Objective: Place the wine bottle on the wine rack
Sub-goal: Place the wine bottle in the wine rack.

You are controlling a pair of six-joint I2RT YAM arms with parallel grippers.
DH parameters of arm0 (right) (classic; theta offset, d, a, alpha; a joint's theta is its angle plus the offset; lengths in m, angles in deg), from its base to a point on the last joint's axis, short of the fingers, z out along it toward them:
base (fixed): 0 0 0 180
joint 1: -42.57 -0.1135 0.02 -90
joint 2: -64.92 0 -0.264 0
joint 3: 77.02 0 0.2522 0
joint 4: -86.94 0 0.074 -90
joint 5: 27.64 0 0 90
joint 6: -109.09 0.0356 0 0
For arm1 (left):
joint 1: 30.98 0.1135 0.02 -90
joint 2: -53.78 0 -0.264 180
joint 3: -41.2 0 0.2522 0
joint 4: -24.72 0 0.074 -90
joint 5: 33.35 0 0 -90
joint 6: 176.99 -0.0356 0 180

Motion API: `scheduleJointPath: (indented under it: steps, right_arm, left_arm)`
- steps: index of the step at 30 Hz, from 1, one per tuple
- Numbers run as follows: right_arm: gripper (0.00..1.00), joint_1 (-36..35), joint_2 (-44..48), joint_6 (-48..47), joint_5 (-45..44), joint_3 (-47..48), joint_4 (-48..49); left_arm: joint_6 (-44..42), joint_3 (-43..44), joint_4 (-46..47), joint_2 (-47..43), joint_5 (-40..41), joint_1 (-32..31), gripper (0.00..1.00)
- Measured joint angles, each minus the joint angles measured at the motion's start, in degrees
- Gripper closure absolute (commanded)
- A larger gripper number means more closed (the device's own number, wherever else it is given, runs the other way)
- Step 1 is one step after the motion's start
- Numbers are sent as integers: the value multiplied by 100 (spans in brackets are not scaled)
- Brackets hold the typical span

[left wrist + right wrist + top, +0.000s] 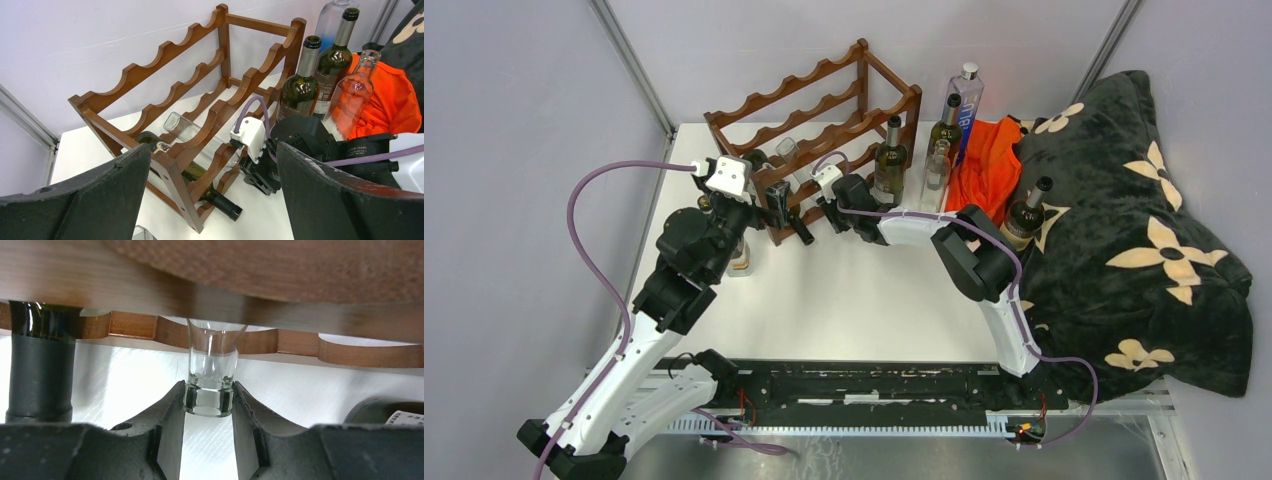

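Note:
The reddish-brown wine rack (824, 100) stands at the back of the white table; it also shows in the left wrist view (165, 55). A clear glass wine bottle (182, 127) lies in its bottom tier, neck toward me. My right gripper (208, 400) is shut on the clear bottle's mouth (210, 390), just below the front rail (130, 325). A dark green bottle (220, 202) lies in the bottom tier to its left, neck sticking out (42, 375). My left gripper (212, 147) is open and empty, in front of the rack's left corner.
Several upright bottles (890, 160) stand right of the rack, beside an orange cloth (989, 165). A black flowered blanket (1124, 230) with a dark bottle (1027, 215) on it fills the right side. A glass object (741, 258) stands by the left arm.

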Motion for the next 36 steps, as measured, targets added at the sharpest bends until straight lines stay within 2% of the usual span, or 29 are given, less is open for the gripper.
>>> scheduleJointPath:
  steps: [4, 16, 33, 36]
  right_arm:
    - [80, 4, 0, -9, -2, 0, 0]
    - [83, 4, -2, 116, 68, 334, 4]
    - [32, 4, -282, 205, 72, 555, 20]
    - [26, 2, -280, 168, 116, 573, -4]
  left_arm:
    - [-2, 0, 0, 0, 0, 0, 0]
    - [-2, 0, 0, 0, 2, 0, 0]
    - [-4, 0, 0, 0, 0, 0, 0]
    - [-4, 0, 0, 0, 2, 0, 0]
